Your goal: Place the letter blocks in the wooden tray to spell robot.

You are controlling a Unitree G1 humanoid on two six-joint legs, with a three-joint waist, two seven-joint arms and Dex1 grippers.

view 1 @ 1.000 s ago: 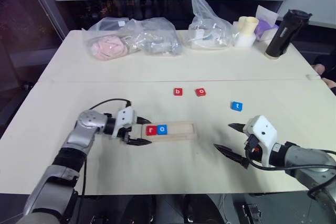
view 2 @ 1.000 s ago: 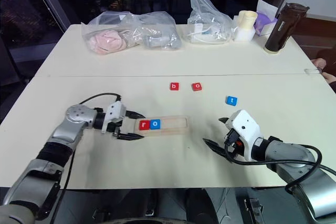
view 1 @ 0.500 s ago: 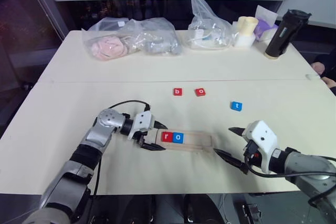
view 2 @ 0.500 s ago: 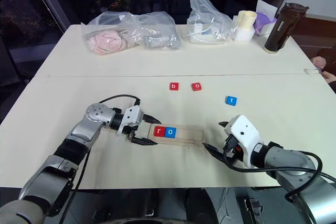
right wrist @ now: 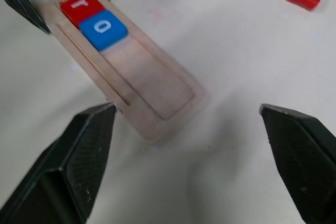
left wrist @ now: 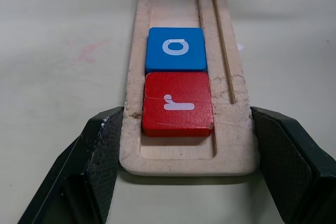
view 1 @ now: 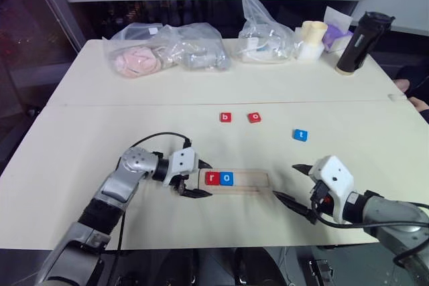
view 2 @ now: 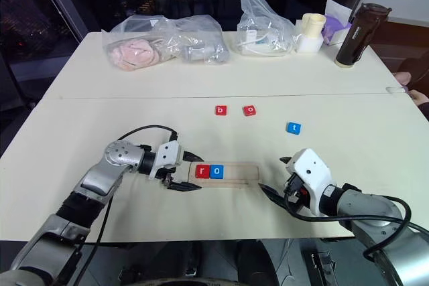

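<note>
The wooden tray point(view 1: 251, 179) lies flat near the table's front edge. A red r block point(view 1: 212, 178) and a blue o block point(view 1: 227, 179) sit side by side at its left end. My left gripper point(view 1: 205, 179) is shut on that left end, with one black finger point(left wrist: 105, 150) pressed against each long side. Loose on the table beyond the tray are a red b block point(view 1: 225, 117), a red o block point(view 1: 255, 117) and a blue t block point(view 1: 300, 134). My right gripper point(view 1: 285, 181) stands open just off the tray's right end, holding nothing.
Along the far edge lie clear plastic bags point(view 1: 167, 48) with soft items, another bag point(view 1: 265, 35), pale cups point(view 1: 312, 37) and a black bottle point(view 1: 353, 43). A seam point(view 1: 134, 104) crosses the table behind the loose blocks.
The left gripper slid the tray, with its two blocks, to the right and toward the front edge, up to the right gripper. The right gripper stayed open and barely moved.
</note>
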